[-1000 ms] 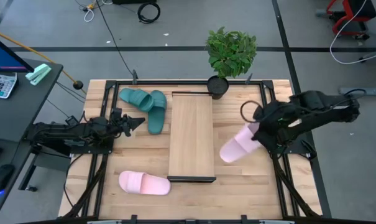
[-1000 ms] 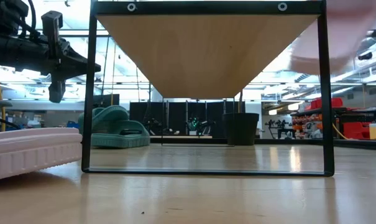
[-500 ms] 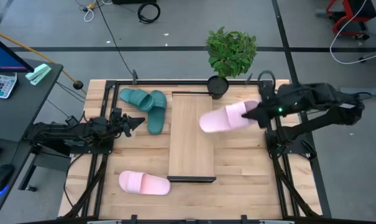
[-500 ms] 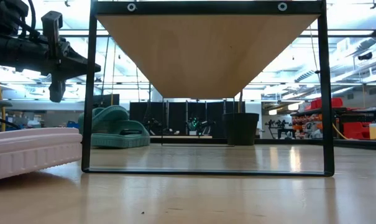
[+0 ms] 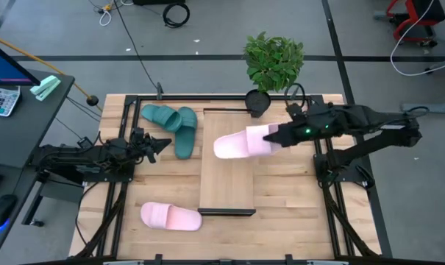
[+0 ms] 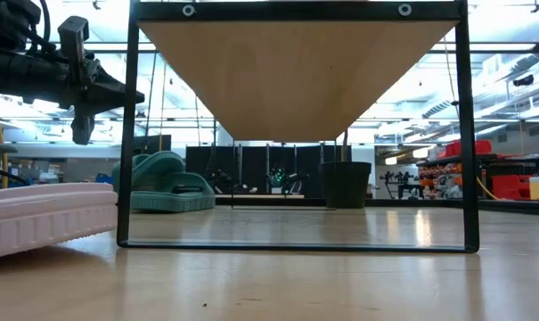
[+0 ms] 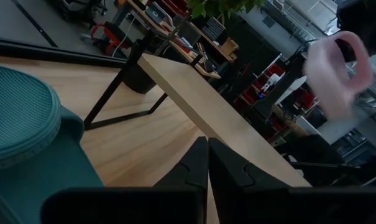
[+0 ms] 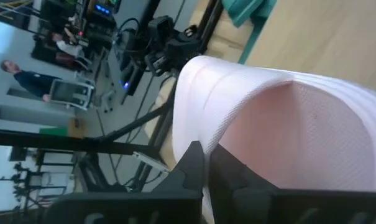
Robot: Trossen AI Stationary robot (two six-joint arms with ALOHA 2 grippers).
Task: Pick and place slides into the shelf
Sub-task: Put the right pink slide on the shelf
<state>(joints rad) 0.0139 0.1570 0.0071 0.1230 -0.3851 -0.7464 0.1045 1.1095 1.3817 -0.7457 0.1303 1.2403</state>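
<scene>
Left gripper (image 5: 160, 145): pressed together, holding nothing, parked low over the table's left side, just beside the teal pair.
Teal slides (image 5: 171, 122): lying together on the tabletop off the shelf's far-left corner, one partly over the other; not yet shelved.
Pink slide on table (image 5: 171, 216): flat on the tabletop near the front-left corner of the shelf, well apart from both grippers.
Shelf (image 5: 226, 180): long board raised on a dark frame, bare along its near length.
Carried pink slide (image 5: 242, 143): held in the air across the shelf's far half, heel over the board, toe end toward the right.
Right gripper (image 5: 279, 136): pinching the carried pink slide at its toe end, reaching in from the right side.
Doing the step well: lower until the sole rests flat on the board, keep the whole slide inside the edges, leave room alongside for three more, release only once settled.
Risk: soft slide may droop or tip off the edge if let go early.
</scene>
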